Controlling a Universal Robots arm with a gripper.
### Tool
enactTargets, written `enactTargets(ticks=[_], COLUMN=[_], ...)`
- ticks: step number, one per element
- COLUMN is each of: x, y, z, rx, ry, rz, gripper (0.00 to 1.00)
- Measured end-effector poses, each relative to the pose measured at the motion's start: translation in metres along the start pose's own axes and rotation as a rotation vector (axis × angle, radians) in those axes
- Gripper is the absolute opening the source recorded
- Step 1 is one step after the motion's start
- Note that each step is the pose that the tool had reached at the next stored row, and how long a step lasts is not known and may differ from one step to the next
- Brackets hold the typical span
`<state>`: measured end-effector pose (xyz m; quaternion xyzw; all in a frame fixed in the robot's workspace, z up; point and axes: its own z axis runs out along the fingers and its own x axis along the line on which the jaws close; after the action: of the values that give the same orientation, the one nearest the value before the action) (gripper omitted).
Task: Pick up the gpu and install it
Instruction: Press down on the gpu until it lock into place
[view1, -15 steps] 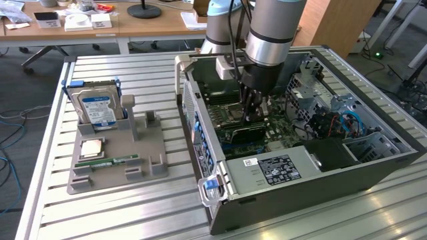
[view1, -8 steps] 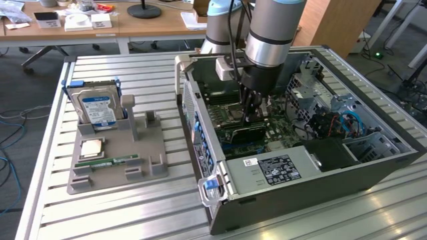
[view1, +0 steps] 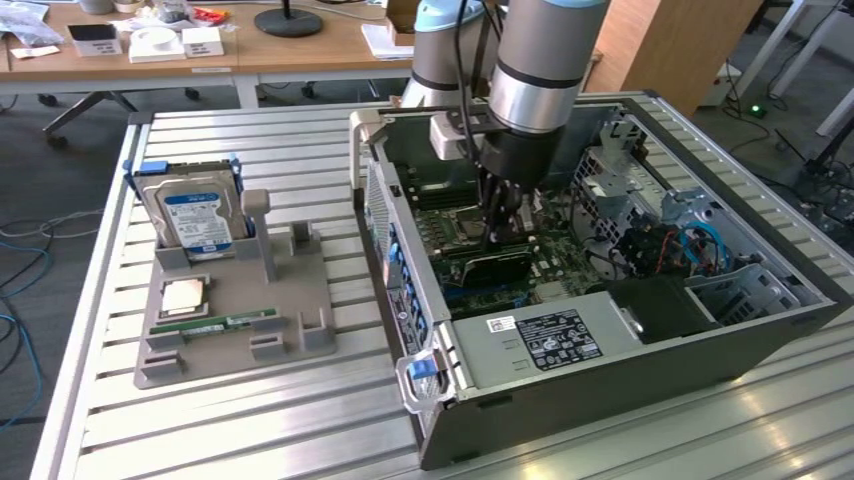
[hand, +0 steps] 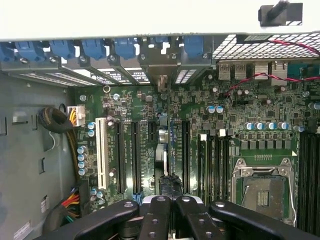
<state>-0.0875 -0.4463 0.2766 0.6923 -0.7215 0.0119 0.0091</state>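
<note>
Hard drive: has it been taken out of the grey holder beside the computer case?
No. In the exterior view the hard drive stands upright in its slot at the back of the grey holder.

No legible text on the hard drive's label (view1: 196, 217) or power supply sticker (view1: 558, 338)

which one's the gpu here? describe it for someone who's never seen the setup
Find the open computer case on the slatted table. Under the gripper, over the green motherboard, stands the gpu: a thin dark card on edge, unlike the silver hard drive outside.
</note>
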Motion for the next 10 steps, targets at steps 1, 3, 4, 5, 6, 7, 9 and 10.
enactTargets(ticks=[1,3,4,5,6,7,9,10], x=[0.0000,0.0000,-0.0001,-0.0001,-0.0001,-0.0001,-0.0001,-0.0002], y=[0.0004,0.0006,0.0007,0.0009,0.0009,0.0010,0.0013,0.0013], z=[0.0002,0.0008,0.0014,0.0021,0.0028,0.0036,0.0053,0.0061], rx=[-0.0001,0.0000,0.0000,-0.0001,-0.0001,-0.0001,-0.0001,-0.0001], ry=[0.0001,0.0000,-0.0001,0.0000,0.0001,0.0000,0.0001,0.0001], rz=[0.001,0.001,0.001,0.002,0.002,0.003,0.003,0.003], gripper=[0.11,0.11,0.11,0.11,0.11,0.11,0.11,0.11])
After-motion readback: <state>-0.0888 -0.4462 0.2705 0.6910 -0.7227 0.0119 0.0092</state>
